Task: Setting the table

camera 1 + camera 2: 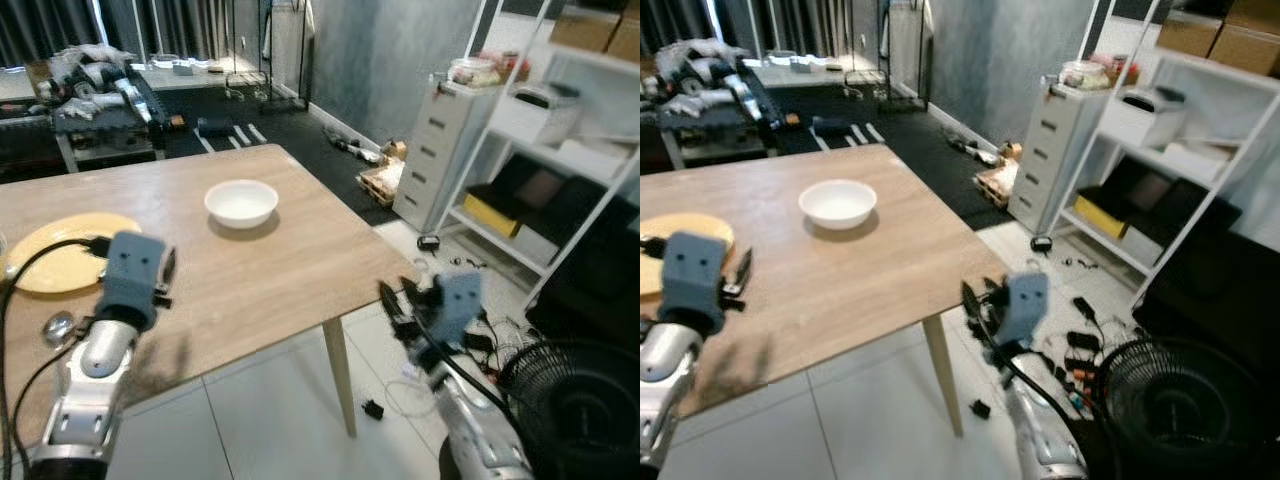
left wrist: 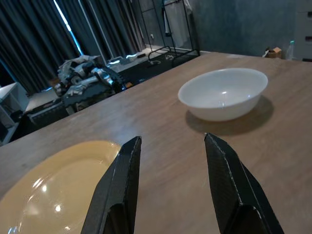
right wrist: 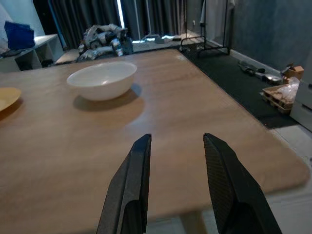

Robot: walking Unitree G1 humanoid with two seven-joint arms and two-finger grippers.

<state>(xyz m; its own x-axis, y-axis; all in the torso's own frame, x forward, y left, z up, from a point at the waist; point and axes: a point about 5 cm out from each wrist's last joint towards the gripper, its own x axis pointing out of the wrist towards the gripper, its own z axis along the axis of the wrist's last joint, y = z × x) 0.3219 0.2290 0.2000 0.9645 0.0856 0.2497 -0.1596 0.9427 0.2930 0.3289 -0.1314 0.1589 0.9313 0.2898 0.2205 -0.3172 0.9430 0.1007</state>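
Already, in the left eye view, you had a white bowl [image 1: 241, 203] standing near the far middle of the wooden counter [image 1: 290, 270] and a yellow plate [image 1: 62, 251] lying flat toward its left edge, well apart from the bowl. A shiny spoon-like piece [image 1: 58, 326] lay just beside the plate's near rim, though it was too small to be sure. The left claw [image 1: 160, 285] hung over the counter near the plate; the right claw [image 1: 392, 305] sat off the counter's near right corner, above the tiled floor. By my reading the setting was partly laid, with the pieces scattered and nothing yet arranged into a place.

In the right eye view you got the same layout: the bowl smooth, round and glossy, the counter a pale matte wood grain with rounded corners on slim legs. A white shelf rack [image 1: 1180, 190] and a black fan [image 1: 1175, 415] stood to the right.

In the left wrist view your left claw's fingers [image 2: 119, 190] stood parted and held nothing, pointing between plate and bowl; the plate was shallow and glazed, catching highlights.

In the right wrist view your right claw's fingers [image 3: 131, 187] were likewise spread and empty, aimed across the counter toward the bowl.
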